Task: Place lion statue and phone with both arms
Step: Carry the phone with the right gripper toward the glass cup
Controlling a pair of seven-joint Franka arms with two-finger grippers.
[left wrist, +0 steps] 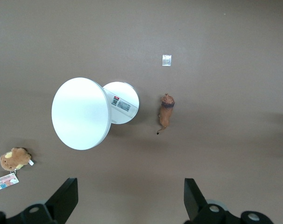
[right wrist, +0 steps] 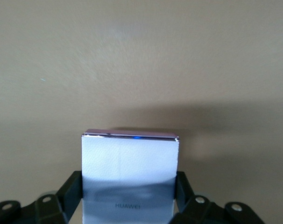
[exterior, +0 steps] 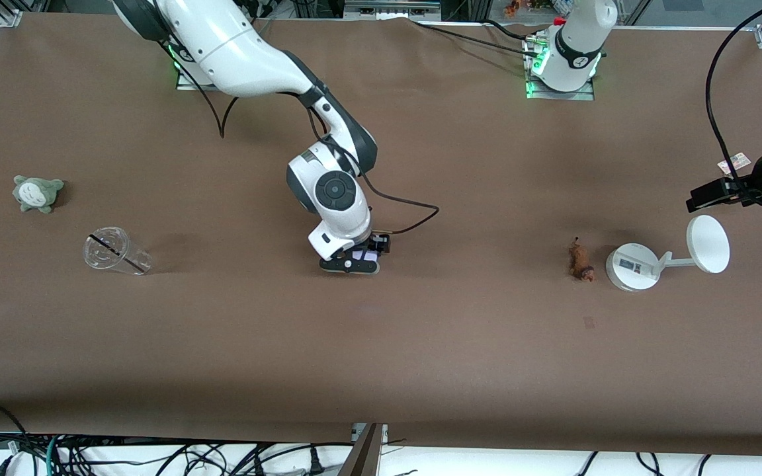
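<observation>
My right gripper [exterior: 354,263] is down low over the middle of the table and shut on the phone [exterior: 368,254]. In the right wrist view the phone [right wrist: 130,158] is a pale lavender-white slab with a shiny edge, held between the two black fingers [right wrist: 71,191]. The lion statue [exterior: 580,262], small and brown-orange, lies on the table next to the white stand, toward the left arm's end. My left gripper [left wrist: 130,200] is open and empty, high over the table near the stand; the lion [left wrist: 166,112] shows below it, apart from the fingers.
A white round-based stand [exterior: 632,266] with a disc [exterior: 708,243] stands beside the lion. A brown plush with a tag [left wrist: 13,158] lies near it. A grey-green plush [exterior: 37,193] and a clear cup on its side [exterior: 115,251] lie toward the right arm's end.
</observation>
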